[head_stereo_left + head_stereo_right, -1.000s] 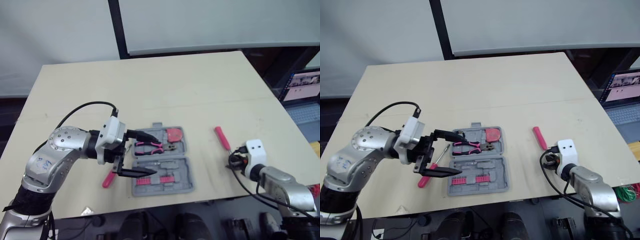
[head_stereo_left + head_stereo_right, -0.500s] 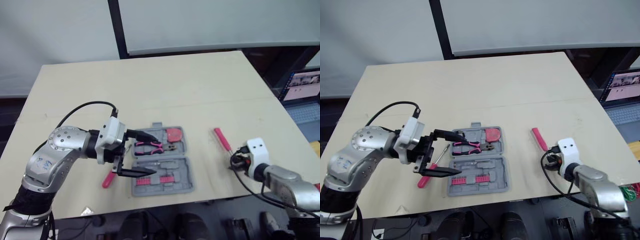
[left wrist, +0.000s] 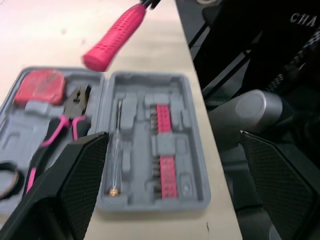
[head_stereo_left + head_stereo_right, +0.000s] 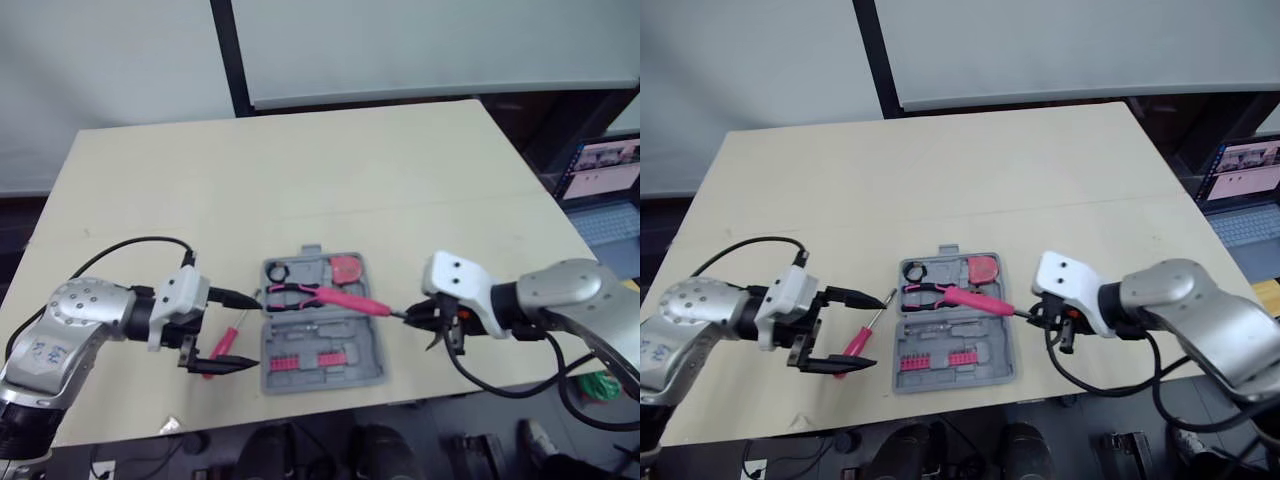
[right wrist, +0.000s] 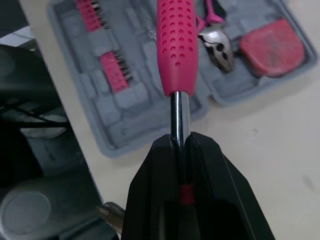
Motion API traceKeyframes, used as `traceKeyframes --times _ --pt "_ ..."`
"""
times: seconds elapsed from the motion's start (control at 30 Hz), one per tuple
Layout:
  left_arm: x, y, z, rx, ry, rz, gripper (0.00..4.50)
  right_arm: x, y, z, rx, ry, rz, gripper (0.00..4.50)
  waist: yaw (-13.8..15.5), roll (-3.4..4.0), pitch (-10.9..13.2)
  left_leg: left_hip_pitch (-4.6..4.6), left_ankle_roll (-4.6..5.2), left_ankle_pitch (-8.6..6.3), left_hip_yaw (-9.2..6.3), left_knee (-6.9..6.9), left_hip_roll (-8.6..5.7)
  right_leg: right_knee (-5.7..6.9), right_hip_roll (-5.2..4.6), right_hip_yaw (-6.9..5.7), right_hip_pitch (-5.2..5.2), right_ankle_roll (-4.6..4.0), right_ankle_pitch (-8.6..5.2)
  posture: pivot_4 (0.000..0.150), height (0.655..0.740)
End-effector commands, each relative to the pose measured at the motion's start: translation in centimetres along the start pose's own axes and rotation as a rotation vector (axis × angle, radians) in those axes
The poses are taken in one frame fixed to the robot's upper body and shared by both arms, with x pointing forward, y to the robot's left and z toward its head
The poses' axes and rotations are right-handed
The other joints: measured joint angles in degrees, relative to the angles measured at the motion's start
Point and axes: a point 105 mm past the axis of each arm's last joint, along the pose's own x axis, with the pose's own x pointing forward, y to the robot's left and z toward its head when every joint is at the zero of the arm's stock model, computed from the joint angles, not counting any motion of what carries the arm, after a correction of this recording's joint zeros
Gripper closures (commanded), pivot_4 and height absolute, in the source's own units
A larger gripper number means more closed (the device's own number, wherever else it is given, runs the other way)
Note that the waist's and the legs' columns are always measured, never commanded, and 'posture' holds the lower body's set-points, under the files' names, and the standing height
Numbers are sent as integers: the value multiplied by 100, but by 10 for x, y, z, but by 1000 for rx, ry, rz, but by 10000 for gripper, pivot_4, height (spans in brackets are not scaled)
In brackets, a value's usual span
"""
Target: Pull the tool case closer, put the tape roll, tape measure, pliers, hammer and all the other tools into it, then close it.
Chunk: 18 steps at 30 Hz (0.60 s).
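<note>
The left gripper (image 4: 250,330) has its jaws spread, and a pink screwdriver (image 4: 856,342) lies between them on the tabletop (image 4: 400,170), just left of the open case (image 4: 372,360). The case sits near the front edge and holds the tape roll (image 4: 277,270), pliers (image 4: 295,292) and tape measure (image 4: 348,268). The right gripper (image 4: 410,314) has its jaws pinching the metal shaft of a hammer, whose pink handle slants over the case.

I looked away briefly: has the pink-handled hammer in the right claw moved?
Yes. The hammer lay right of the tool case; now the right claw holds it, handle over the case.
</note>
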Motion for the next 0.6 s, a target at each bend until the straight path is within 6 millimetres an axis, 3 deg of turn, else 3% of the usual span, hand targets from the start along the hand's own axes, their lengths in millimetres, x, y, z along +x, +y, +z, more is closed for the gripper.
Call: traceKeyframes --times 0.03,0.33,0.6 --pt "-10 0 -6 43 46 19 0 16 19 20 -48 30 113 44766 -55 1 0 0 -2 -2 0 0 0 -1 -2 1 0 -1 0 1500 7278" --pt "-12 -2 -30 65 117 24 0 59 12 47 -226 113 108 44766 -103 2 0 -4 -6 -5 0 0 0 9 -3 -4 -10 -9 -5 1500 7278" --pt "-10 -3 -40 66 140 21 0 79 10 44 -310 188 144 44766 -113 2 0 -5 -4 -6 3 1 -2 18 -5 -7 -14 -9 -5 1500 7278"
